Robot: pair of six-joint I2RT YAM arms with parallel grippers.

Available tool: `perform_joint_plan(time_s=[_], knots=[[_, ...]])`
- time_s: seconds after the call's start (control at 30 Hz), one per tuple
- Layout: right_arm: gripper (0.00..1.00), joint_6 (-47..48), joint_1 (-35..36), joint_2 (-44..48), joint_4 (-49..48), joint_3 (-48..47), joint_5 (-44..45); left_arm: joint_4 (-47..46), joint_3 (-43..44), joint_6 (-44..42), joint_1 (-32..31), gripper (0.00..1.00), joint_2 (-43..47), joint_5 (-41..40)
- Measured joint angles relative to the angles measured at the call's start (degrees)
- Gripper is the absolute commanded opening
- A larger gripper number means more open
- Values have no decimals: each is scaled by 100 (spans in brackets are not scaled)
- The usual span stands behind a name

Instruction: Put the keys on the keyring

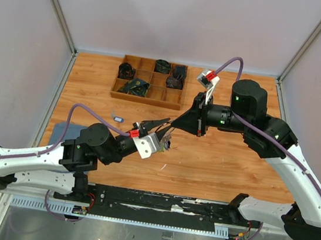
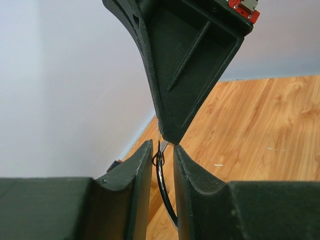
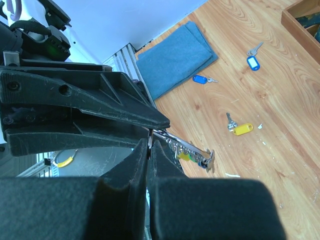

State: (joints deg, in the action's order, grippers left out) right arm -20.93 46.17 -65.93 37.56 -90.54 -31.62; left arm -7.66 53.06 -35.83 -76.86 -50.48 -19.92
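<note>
- Wood-grain table (image 1: 231, 165) inside pale grey walls (image 1: 162, 14). A wooden compartment tray (image 1: 145, 99) with dark items in it sits at the far edge.
- Both arms meet above mid-table, gripper tips almost touching, well off the surface.
- Left gripper (image 2: 162, 150): fingers (image 2: 135, 185) drawn close with a narrow gap between them. The keyring (image 2: 159, 177) runs edge-on through that gap and is held in the air, but the fingers are not clamped on it.
- Right gripper (image 3: 150, 142): fingers (image 3: 125, 175) pinched almost together on a thin silver key (image 2: 159, 129), blade only, head hidden. In the left wrist view the blade reaches down to the top of the keyring.
- Metal cluster (image 3: 187, 150), silver with a green-yellow bit, hangs just beyond the right fingertips. Cannot tell whether it is threaded on the ring.
- On the table, loose and apart from each other:
  - yellow-headed key (image 3: 241, 129), nearest the grippers
  - blue-headed key (image 3: 200, 79), near the folded blue cloth (image 3: 175, 55)
  - blue tag (image 3: 253, 61) with a silver key attached, farther toward the tray
- The cloth lies at the table's left near corner, beside the left arm.
</note>
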Motion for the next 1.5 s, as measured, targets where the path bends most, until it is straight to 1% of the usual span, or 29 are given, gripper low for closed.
perform_joint_plan(time_s=[0.07,0.13,0.2,0.23,0.3,0.37,0.47,0.53,0.63,0.7,0.87,1.17,1.37,1.43,1.5], knots=[[1,-11,0,-4,2,0,0,0,0,-7,-17,21,0,-13],[1,-11,0,-4,4,2,0,-7,0,-20,-22,14,0,-48],[1,-15,0,-4,2,7,2,-4,2,-24,-26,3,0,-72],[1,-15,0,-4,4,9,2,0,0,-24,-33,1,0,-85],[1,-15,0,-4,2,9,2,2,2,-39,-55,0,0,-107],[6,-15,0,-4,0,9,4,2,2,-39,-63,1,0,-120],[22,-17,0,-2,0,9,11,2,2,-39,-70,1,-9,-144],[31,-9,0,26,-37,11,42,20,2,-42,-83,0,-17,-170],[36,42,0,219,-232,153,223,37,2,-42,-90,0,-46,-212],[36,55,0,420,-367,297,339,48,2,-42,-90,1,-59,-234],[32,83,0,752,-533,442,621,48,2,-44,-92,1,-76,-278],[29,109,-13,472,-509,442,669,50,2,-63,-92,1,-118,-341],[22,107,-15,413,-507,442,601,48,2,-85,-92,1,-122,-350],[22,105,-15,413,-505,442,584,48,2,-105,-92,1,-127,-358],[24,105,-15,409,-507,442,562,48,2,-122,-92,0,-133,-361]])
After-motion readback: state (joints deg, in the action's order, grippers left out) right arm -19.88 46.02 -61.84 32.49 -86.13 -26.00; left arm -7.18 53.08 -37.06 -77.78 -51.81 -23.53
